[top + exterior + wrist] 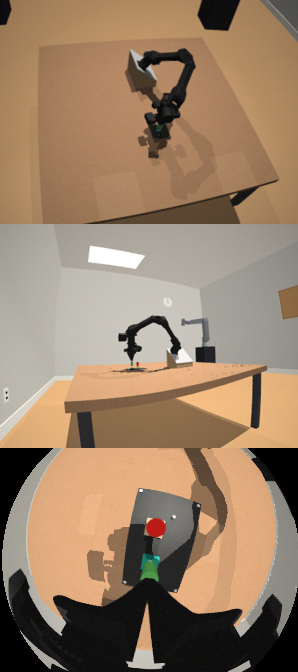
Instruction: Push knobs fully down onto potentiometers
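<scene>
The dark circuit board [165, 132] [181, 530] stands on the table, with the red knob [138, 364] [156, 528] and the green knob [132, 364] [150, 571] upright on it. The green knob is over a teal potentiometer [151, 557]; the red one is over a pale potentiometer [149, 521]. My gripper [132, 360] [148, 581] is shut and empty, pointing straight down. Its tips are right at the top of the green knob; whether they touch it I cannot tell. The gap under each knob is too small to make out.
The arm's wedge-shaped base block [140, 77] [179, 358] stands on the table [76, 132] [132, 390] behind the board. A grey arm on a dark pedestal [205, 354] stands beyond the table. Shadows of my arm fall across the board and the table.
</scene>
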`<state>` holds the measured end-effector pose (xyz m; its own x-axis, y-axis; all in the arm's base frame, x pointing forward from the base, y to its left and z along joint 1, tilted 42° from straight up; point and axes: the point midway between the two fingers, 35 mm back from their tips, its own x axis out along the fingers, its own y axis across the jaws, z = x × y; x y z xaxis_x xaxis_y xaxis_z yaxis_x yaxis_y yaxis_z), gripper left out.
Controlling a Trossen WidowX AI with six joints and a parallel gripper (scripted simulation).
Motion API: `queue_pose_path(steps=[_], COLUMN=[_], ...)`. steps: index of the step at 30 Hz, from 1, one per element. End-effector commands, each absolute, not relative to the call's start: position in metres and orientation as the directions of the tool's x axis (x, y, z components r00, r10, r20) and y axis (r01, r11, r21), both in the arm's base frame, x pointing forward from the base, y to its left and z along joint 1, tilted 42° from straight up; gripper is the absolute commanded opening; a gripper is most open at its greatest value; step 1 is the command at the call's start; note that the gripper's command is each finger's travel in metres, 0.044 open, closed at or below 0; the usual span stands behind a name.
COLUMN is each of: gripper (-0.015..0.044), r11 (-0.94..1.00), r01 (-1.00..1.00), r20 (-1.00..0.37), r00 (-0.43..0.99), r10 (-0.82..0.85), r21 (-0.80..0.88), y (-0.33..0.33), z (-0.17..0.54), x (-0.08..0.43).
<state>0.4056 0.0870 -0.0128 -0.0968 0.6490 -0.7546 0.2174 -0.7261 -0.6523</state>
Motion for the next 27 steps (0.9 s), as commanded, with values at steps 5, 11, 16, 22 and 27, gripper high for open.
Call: queue_pose_path(steps=[5, 11, 16, 22, 27], gripper=[0.0000, 0.0000, 0.0000, 0.0000, 0.0000], r11=[-0.724, -0.724, -0.724, -0.724, -0.724], r01=[0.214, 0.214, 0.214, 0.214, 0.214], r20=[-0.752, -0.752, -0.752, -0.752, -0.752], r00=[-0.097, -0.097, -0.097, -0.097, -0.097], r10=[0.652, 0.652, 0.652, 0.652, 0.652], r21=[-0.655, -0.655, -0.655, -0.655, -0.655], y=[0.0890, 0.0900, 0.0909, 0.0913, 0.0907], z=[-0.0143, -0.0155, -0.0165, -0.0169, -0.0163], x=[0.4053, 0.4051, 0.4050, 0.4049, 0.4050])
